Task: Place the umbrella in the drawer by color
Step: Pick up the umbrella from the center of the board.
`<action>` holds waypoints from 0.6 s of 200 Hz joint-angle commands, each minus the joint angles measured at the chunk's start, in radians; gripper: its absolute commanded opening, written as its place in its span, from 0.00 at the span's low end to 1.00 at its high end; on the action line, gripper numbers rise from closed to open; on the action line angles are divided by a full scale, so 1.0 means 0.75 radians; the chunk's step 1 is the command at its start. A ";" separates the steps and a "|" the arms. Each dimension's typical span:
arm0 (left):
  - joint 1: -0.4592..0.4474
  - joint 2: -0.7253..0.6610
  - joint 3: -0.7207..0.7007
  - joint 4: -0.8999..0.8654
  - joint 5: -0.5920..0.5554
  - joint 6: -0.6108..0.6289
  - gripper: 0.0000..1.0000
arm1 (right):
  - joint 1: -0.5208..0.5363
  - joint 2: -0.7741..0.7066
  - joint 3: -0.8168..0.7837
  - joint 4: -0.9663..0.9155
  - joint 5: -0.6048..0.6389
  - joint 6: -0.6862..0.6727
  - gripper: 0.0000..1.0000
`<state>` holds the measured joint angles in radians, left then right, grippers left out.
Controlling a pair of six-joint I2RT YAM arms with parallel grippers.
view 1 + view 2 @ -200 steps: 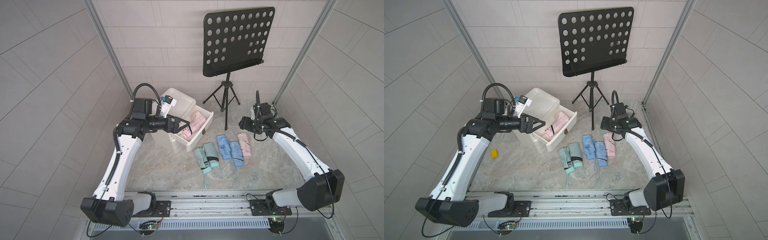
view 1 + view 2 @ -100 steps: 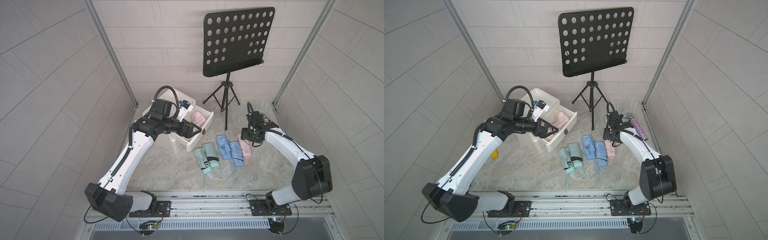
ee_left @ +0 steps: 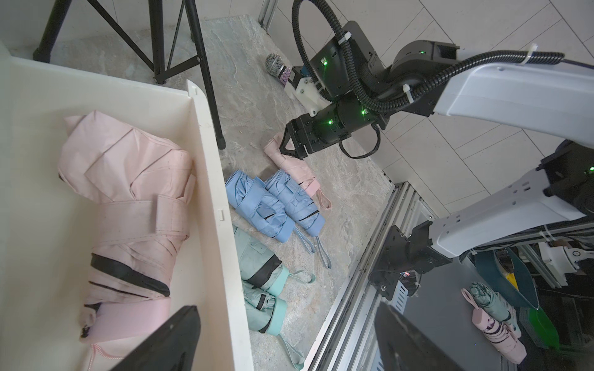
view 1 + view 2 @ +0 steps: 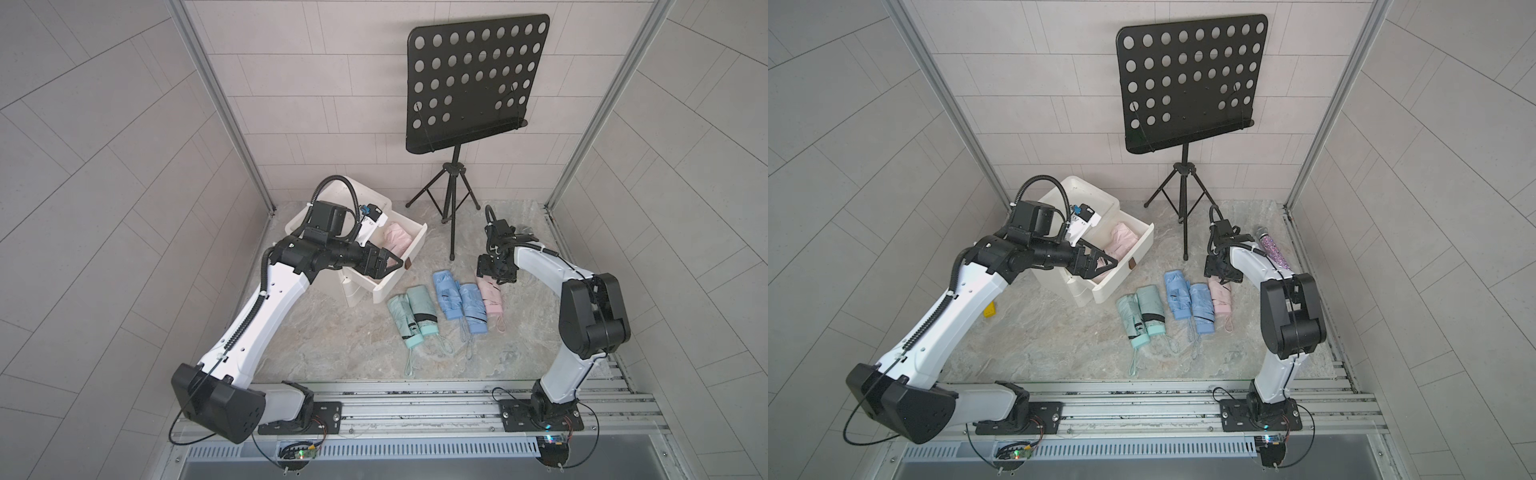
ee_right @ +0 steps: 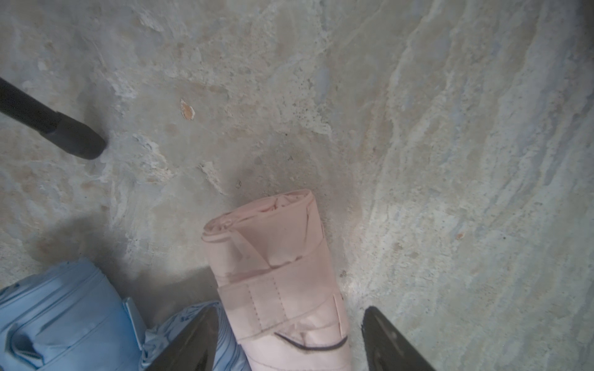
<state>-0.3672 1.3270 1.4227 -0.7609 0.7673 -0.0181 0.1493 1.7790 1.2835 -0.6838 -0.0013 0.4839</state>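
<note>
Down at the counter's right edge, the right hand [image 5: 291, 311] hangs with its jaws spread either side of the pink umbrella [image 5: 276, 257]. One finger is slipped into the gap beside the neighbouring blue umbrella [image 5: 58, 308], the other stands over bare counter [image 5: 418, 160]. Nothing is pinched yet; I'd say it is lined up to close across the strap, where the roll looks firmest. That umbrella lies flat on the counter, last in a row with two blue ones and two teal umbrellas [image 4: 411, 313], sorted by colour. Further over, the left hand [image 4: 390, 265] is open and empty, hovering above the front wall of the pulled-out drawer [image 4: 397, 286]. The drawer holds another pink umbrella [image 4: 395, 237], so to my eye that is where this one belongs.
</note>
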 commanded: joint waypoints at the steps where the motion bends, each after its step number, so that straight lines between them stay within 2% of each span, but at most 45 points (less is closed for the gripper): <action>1: -0.007 -0.008 -0.017 0.010 -0.010 0.024 0.92 | -0.005 0.052 0.040 -0.012 -0.006 -0.029 0.75; 71: -0.007 -0.008 -0.016 0.009 -0.014 0.024 0.92 | -0.013 0.223 0.085 -0.001 0.001 -0.047 0.75; 120: -0.007 -0.013 -0.013 0.008 -0.017 0.022 0.92 | -0.019 0.249 0.038 0.038 -0.002 -0.050 0.72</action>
<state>-0.3672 1.3270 1.4166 -0.7597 0.7570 -0.0177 0.1444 1.9392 1.3396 -0.6464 -0.0204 0.4530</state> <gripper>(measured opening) 0.922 0.733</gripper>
